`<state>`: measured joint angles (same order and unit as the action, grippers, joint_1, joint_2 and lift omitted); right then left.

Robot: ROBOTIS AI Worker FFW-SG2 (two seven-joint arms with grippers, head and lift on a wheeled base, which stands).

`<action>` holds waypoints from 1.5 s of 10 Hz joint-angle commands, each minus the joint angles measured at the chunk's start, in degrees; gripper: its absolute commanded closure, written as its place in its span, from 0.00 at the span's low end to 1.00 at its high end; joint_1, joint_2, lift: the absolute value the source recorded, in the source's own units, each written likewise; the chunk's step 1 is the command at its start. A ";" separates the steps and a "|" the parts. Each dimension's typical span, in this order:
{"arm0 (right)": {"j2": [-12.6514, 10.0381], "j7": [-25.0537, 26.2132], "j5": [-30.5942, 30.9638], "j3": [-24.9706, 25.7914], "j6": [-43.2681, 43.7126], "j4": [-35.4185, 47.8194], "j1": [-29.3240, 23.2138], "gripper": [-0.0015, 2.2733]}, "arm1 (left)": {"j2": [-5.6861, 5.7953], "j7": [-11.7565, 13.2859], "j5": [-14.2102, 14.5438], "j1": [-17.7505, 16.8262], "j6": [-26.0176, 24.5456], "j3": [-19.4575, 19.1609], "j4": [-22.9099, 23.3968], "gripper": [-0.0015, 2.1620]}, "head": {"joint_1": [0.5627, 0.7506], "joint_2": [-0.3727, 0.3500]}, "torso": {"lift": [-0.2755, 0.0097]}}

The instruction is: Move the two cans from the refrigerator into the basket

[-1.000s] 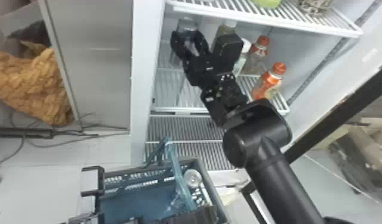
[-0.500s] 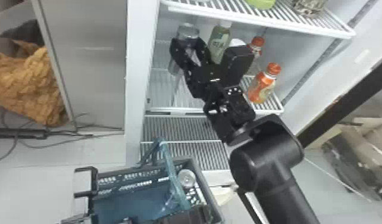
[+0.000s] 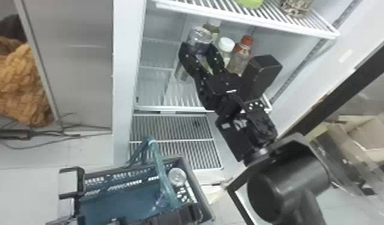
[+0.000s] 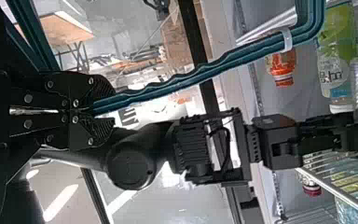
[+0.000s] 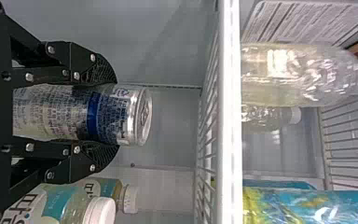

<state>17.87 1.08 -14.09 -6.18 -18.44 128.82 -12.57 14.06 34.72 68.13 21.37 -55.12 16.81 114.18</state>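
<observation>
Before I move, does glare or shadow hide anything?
Left wrist view: white glare washes out patches beyond the basket handle. Right wrist view: bright highlights break up the clear bottle; the can shines at its rim, but its print shows. Head view: only a faint streak on the metal panel.

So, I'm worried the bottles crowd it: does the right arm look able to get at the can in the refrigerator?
Yes, it seems so: the right gripper has a finger on each side of the can, and the white-capped bottles stand outside the fingers.
</observation>
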 commanded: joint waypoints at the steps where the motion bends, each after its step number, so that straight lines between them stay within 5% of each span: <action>1: -0.38 -0.46 -0.88 1.49 -1.10 3.29 -2.76 0.44 | 0.00 0.00 -0.03 0.00 0.00 0.10 0.07 0.56 | 0.70 0.03 | 0.00; 15: -2.57 -4.68 -5.22 13.03 -23.32 29.59 -28.35 0.44 | 0.27 0.26 0.08 0.14 0.00 -0.25 -0.07 0.56 | 0.70 0.03 | 0.00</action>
<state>15.28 -3.62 -19.14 6.20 -40.46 157.80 -40.15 14.26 34.98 68.14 21.42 -55.13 16.62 114.18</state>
